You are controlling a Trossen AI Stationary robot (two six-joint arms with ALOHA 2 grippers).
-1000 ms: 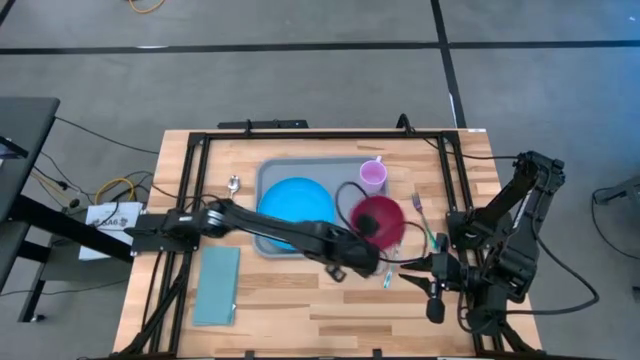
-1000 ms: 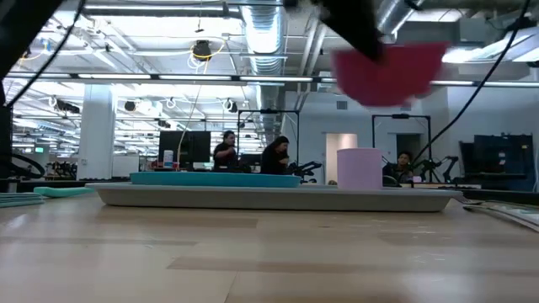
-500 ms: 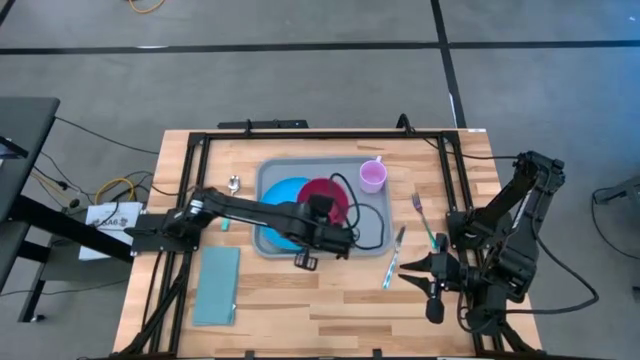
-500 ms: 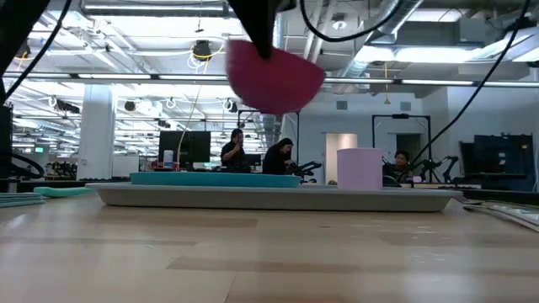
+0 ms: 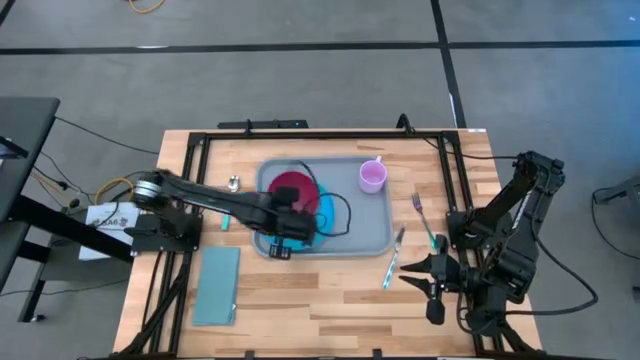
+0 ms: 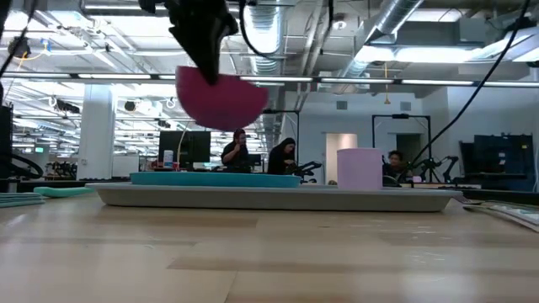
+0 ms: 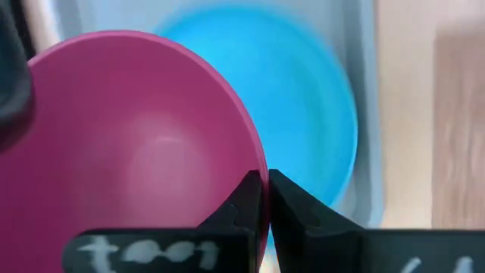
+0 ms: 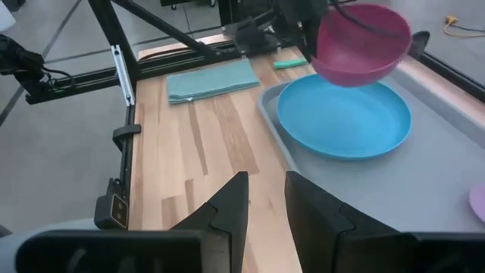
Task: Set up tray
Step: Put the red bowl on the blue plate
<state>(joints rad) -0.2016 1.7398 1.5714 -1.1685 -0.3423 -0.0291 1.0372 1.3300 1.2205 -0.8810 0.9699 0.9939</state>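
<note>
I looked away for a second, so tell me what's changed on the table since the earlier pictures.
The left pincer, shut on the rim of the magenta bowl, has carried it from above the tray's right part leftward across the tray; it now hangs in the air over the blue plate. Nothing was let go. The plate, the lilac cup, the napkin, the cutlery and the right pincer stayed put.

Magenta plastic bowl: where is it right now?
The magenta plastic bowl hangs clear above the round bright-blue plate on the left part of the grey-blue plastic tray, its rim pinched in the left hand; the lilac cup stands farther right.
</note>
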